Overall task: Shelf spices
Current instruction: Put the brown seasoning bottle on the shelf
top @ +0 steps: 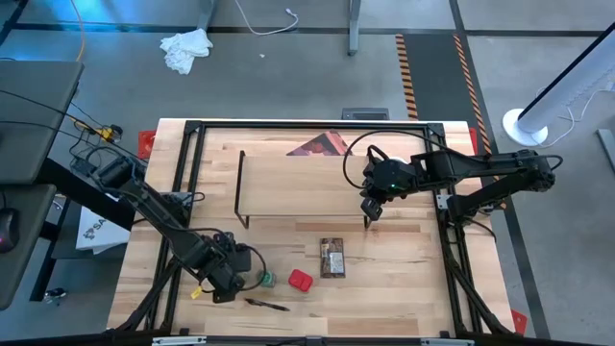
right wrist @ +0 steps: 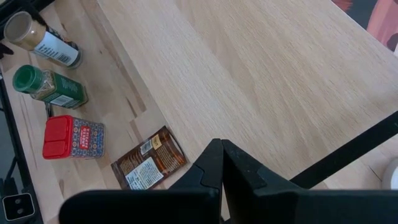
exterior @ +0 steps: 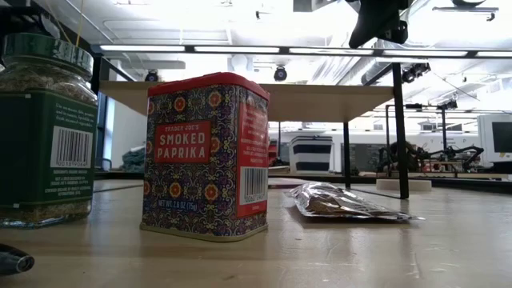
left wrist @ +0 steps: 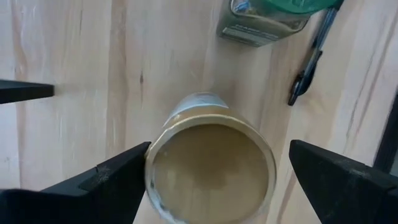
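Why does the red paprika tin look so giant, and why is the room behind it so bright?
Low view: the camera sits right beside the red boxy paprika tin, so it looms large; white ceiling strip lights glare behind. High view: the same tin is tiny.

Long ceiling strip lights (exterior: 240,50) wash the low view's background nearly white, so the underside of the shelf (exterior: 320,100) looks dim against them. Light on the table (top: 404,279) is bright and even from overhead, with only soft, short shadows. In the left wrist view the tan-topped jar (left wrist: 211,165) is close and slightly soft, and the dark fingers (left wrist: 348,183) beside it are blurred.
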You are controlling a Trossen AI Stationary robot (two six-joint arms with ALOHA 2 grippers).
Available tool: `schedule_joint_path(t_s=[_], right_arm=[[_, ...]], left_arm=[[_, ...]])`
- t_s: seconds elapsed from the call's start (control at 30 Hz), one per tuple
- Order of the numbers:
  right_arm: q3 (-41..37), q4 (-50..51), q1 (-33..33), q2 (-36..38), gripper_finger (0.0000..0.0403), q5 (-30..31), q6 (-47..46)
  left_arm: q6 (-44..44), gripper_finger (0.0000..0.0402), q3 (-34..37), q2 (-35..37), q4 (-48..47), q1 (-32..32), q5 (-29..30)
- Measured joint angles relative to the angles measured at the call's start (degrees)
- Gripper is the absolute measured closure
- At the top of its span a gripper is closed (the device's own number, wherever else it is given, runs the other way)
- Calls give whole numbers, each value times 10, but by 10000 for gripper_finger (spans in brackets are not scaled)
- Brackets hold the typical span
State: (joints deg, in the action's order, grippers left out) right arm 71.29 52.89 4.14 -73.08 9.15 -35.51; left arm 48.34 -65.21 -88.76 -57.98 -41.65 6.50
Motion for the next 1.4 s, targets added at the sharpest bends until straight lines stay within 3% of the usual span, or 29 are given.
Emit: schedule_joint_path(t_s=[0.57,0.7,0.87,1.07,1.23,1.4], right_arm=[[0,0,0,0,403,0,0],[0,0,0,0,403,0,0],[0,0,0,0,403,0,0],[0,0,0,0,403,0,0],[0,0,0,0,403,0,0],[0,0,0,0,403,-1,3]], left_arm=[[15,36,0,-33,13,0,0],[23,63,0,-33,12,0,-1],[25,131,0,-32,10,0,-20],[22,137,-1,-24,-9,0,-38],[24,137,-79,8,-121,5,-41],[24,137,-223,63,-258,15,52]])
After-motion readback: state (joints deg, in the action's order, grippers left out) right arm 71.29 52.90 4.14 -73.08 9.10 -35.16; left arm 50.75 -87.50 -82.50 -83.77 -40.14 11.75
